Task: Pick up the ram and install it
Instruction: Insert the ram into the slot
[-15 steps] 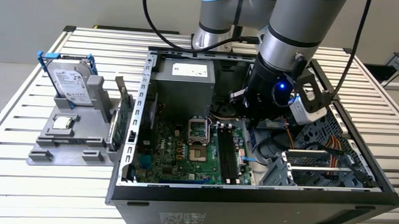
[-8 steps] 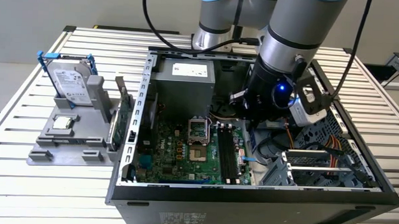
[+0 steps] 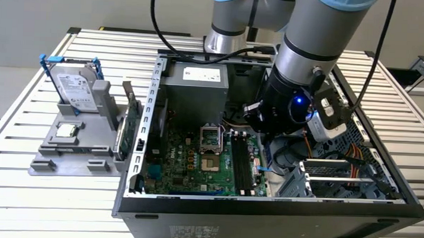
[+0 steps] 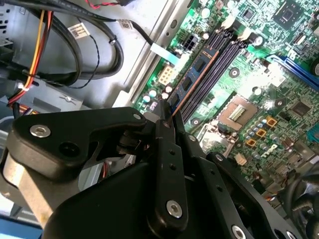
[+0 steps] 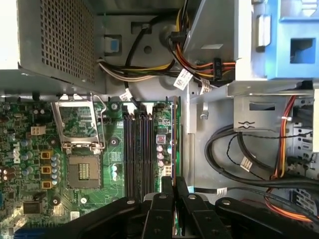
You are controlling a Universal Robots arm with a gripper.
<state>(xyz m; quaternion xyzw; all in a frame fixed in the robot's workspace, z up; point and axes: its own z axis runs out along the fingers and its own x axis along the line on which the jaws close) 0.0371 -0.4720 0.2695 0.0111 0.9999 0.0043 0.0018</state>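
An open computer case is seen lying on a slatted metal worktop, with a motherboard laid flat in it. A silver power supply is fitted at the far end of the case, an empty processor socket is set in the middle of the board, and a row of dark memory slots is found just to the exterior view's right of it. Bundled cables and a drive cage are housed in the right part of the case. The pincer is lowered into the case above the board's right edge, and its fingers are pressed together on the ram, a thin bluish stick held edge-on and lying along the slots in the second wrist view; whether it is seated in a slot cannot be told. On the exterior view's left, beside the case, a grey holder is placed on the worktop, with a hard drive stood upright in it and a small silver chip laid in front. A green card is stood upright between the holder and the case. A pale wall is seen beyond the worktop.
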